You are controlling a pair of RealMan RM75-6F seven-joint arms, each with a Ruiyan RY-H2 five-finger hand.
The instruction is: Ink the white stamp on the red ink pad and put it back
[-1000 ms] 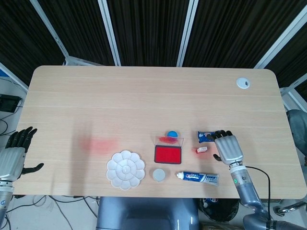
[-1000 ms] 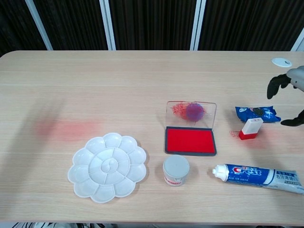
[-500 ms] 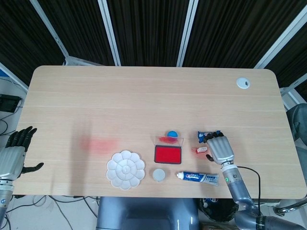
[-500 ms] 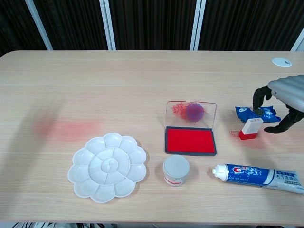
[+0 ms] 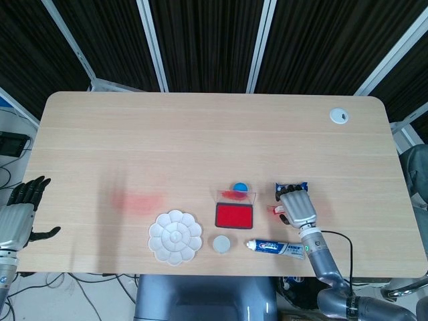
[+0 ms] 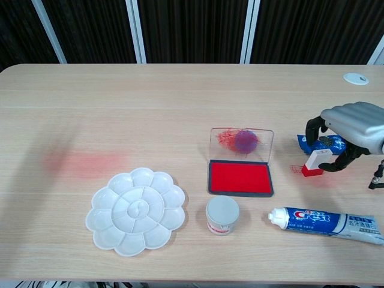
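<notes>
The white stamp [image 6: 315,161] with a red base stands upright on the table, right of the red ink pad [image 6: 240,178] [image 5: 234,216]. My right hand [image 6: 351,123] [image 5: 297,208] arches over the stamp, with fingers behind it and the thumb close by its right side. I cannot see a firm grip. In the head view the hand hides most of the stamp, and only a red bit [image 5: 275,209] shows. My left hand [image 5: 19,217] hangs open off the table's left edge, holding nothing.
The pad's clear lid [image 6: 241,143] lies open behind it, smeared red. A blue snack packet [image 6: 327,143] lies just behind the stamp. A toothpaste tube [image 6: 327,223], a small white jar [image 6: 222,214] and a flower-shaped palette [image 6: 135,210] line the front. A red stain [image 6: 87,163] marks the table's left.
My right hand has moved left and lowered from beside the snack packet to over the stamp, its fingers now around it. The left hand and the stamp have not moved.
</notes>
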